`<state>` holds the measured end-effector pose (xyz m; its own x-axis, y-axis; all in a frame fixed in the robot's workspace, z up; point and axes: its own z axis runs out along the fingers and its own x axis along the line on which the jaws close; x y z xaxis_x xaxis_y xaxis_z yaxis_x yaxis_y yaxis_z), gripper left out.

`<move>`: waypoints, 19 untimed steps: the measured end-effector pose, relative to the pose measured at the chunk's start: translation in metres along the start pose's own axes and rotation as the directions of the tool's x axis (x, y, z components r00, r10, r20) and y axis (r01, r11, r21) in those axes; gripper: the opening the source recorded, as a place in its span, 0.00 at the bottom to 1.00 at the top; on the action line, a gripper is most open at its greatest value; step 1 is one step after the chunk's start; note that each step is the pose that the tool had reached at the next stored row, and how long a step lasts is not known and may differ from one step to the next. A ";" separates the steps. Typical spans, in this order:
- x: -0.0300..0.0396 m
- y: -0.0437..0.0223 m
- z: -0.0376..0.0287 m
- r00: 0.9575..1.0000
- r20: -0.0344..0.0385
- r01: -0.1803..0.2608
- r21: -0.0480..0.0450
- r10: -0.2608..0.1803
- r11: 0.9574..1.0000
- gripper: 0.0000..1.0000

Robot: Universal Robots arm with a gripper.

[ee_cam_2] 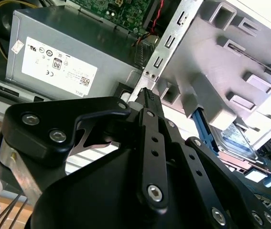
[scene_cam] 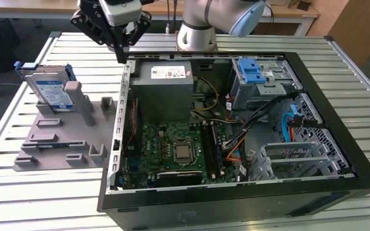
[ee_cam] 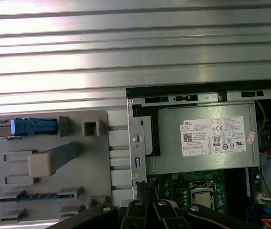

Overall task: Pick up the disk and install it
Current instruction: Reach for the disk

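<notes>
Pincer [scene_cam: 119, 54]: fingers drawn together to a point, nothing held. It hangs tips-down over the corner of the open computer case [scene_cam: 236, 202], just above the case wall beside the power supply [scene_cam: 165, 84]. The second wrist view shows the fingertips [ee_cam_2: 146, 93] meeting with no gap.

Disk [scene_cam: 48, 89]: not yet picked up. It stands on edge at the far end of the grey holder [scene_cam: 56, 144] on the table [scene_cam: 31, 202], label face towards the exterior camera.

Key relation: the disk lies to the exterior view's left of the pincer and lower, well apart from it and outside the case. In the first wrist view the disk [ee_cam: 30, 126] is seen edge-on as a thin strip with a blue rail, its top edge running parallel to the table slats. Judgement: a grasp would have to straddle that thin edge across its narrow width.
</notes>
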<state>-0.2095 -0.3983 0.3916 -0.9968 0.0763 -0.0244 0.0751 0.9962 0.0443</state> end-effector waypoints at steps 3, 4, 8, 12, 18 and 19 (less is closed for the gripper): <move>0.0116 -0.0009 0.0001 1.000 0.000 0.000 0.000 0.000 1.000 0.11; 0.0123 -0.0010 0.0001 1.000 0.000 0.000 0.000 0.000 1.000 0.11; 0.0148 -0.0011 0.0001 1.000 0.000 0.000 0.000 0.000 1.000 0.11; 0.0185 -0.0014 0.0001 1.000 0.000 0.000 0.000 0.000 1.000 0.11; 0.0222 -0.0017 0.0001 1.000 0.000 0.000 0.000 0.000 1.000 0.11; 0.0229 -0.0018 0.0001 1.000 0.000 0.000 0.000 0.000 1.000 0.11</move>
<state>-0.2324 -0.3983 0.3909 -0.9968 0.0762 -0.0244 0.0751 0.9962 0.0444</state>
